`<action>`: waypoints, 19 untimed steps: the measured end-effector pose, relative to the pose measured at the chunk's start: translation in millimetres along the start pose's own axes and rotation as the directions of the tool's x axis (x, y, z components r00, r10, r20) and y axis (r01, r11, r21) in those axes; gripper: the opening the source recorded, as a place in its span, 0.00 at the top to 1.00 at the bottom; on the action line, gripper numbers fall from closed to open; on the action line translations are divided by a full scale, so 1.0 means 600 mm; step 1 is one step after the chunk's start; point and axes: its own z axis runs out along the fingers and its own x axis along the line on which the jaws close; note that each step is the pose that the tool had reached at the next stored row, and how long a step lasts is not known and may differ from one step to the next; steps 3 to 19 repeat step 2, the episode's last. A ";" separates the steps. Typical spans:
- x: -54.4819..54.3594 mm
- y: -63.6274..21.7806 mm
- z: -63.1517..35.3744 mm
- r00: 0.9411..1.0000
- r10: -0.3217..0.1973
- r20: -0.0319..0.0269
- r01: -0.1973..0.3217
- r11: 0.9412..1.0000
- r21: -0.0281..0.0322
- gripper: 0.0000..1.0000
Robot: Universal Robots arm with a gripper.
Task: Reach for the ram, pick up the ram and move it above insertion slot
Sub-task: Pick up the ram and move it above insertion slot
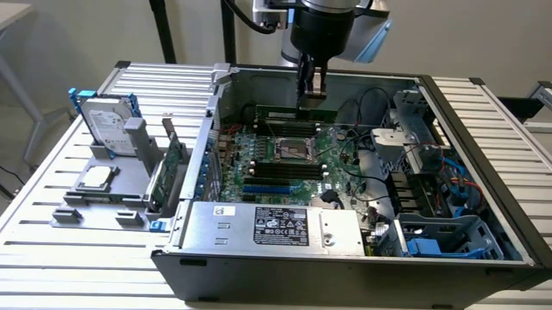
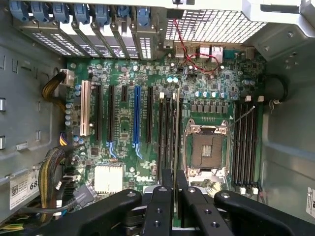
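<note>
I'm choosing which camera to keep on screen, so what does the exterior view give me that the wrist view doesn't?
The exterior view adds the hard drive and expansion card standing in a grey holder outside the case, the labelled power supply, and the ram seen side-on just under the hand. The wrist view only shows closer the blue card slot and red wires near the case's back. Both share the motherboard's silver processor socket and the hand.

Even bright daylight, soft shadows inside case [image 1: 483,194] (deepest under drive bays); wrist view sharp, mild glare.
</note>
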 end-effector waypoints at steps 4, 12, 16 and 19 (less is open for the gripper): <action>0.000 0.000 0.000 1.000 0.000 0.000 0.000 1.000 0.000 0.86; 0.000 0.000 0.000 1.000 0.000 0.000 0.000 1.000 0.000 0.86; 0.000 0.000 0.000 1.000 0.000 0.000 0.000 1.000 0.000 0.86; 0.000 0.000 0.000 1.000 0.000 0.000 0.000 1.000 0.000 0.86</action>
